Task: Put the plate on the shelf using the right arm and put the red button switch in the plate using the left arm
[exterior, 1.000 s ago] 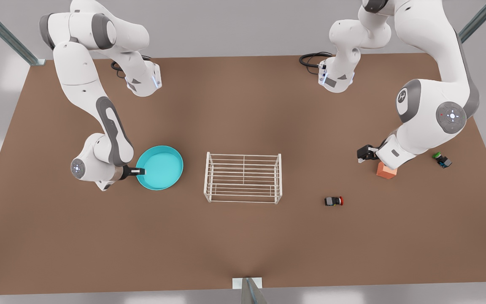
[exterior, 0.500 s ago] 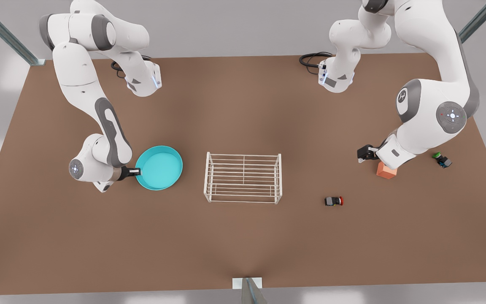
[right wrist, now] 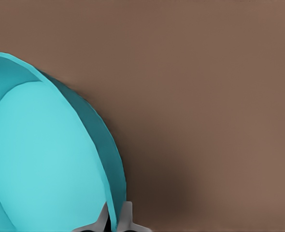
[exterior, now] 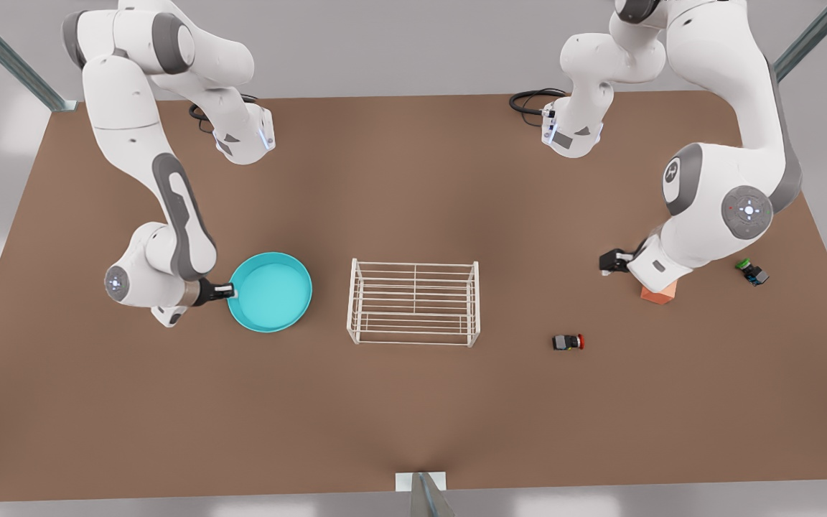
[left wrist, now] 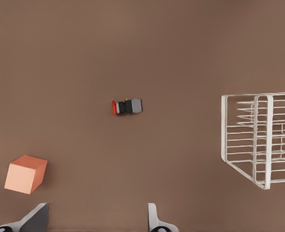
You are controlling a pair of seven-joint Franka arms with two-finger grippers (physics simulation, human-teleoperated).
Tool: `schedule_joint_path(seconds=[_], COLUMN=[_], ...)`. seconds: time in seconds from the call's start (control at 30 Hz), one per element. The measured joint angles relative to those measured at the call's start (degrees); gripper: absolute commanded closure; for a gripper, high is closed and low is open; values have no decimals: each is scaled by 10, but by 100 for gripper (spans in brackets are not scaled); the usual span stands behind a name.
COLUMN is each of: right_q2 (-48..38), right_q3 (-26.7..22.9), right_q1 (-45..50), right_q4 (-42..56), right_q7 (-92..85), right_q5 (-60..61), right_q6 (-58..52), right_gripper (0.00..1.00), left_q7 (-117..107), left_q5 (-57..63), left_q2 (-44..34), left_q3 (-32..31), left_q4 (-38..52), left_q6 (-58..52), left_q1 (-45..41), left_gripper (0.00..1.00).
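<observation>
The right gripper (exterior: 230,290), on the arm at the front view's left, pinches the rim of the plate (exterior: 271,291), one finger on each side of the teal wall at the edge farthest from the shelf (exterior: 413,302); in the right wrist view the two fingertips (right wrist: 127,218) close on the thin rim of the plate (right wrist: 46,164) with the brown table (right wrist: 205,96) beyond. The plate appears slightly tilted, and whether it touches the table cannot be told. It sits just beside the shelf, apart from it, on the front view's left. The shelf, a white wire rack with thin parallel bars on top, stands upright near the table's middle. The left gripper (exterior: 609,263), on the arm at the front view's right, hangs over the table beside the orange block (exterior: 657,293), which the wrist partly covers. In the left wrist view its fingers (left wrist: 154,220) are spread wide with nothing between them, and the orange block (left wrist: 25,174) lies near one of them. The red button switch (exterior: 568,342) lies on its side on the table between the shelf and the orange block, nearer the front edge, its red cap pointing away from the shelf; the left wrist view shows the red button switch (left wrist: 127,107) well apart from the fingers, with a corner of the shelf (left wrist: 261,140) off to one side. A green-capped switch (exterior: 751,271) rests near the table's edge at the front view's right.
</observation>
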Motion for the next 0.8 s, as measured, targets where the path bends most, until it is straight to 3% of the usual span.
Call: schedule_joint_path(seconds=[0.47,0.8], right_q2=[-74,-84], right_q3=[-2,20], right_q1=[0,6], right_q4=[18,94], right_q7=[-8,4], right_q5=[6,7], right_q6=[-105,-197], right_gripper=[81,81], left_q7=[-496,-711], left_q5=[10,15], left_q2=[144,238], left_q3=[-2,-2], left_q4=[39,24], left_q6=[117,261], left_q1=[-38,-39], left_gripper=[0,0])
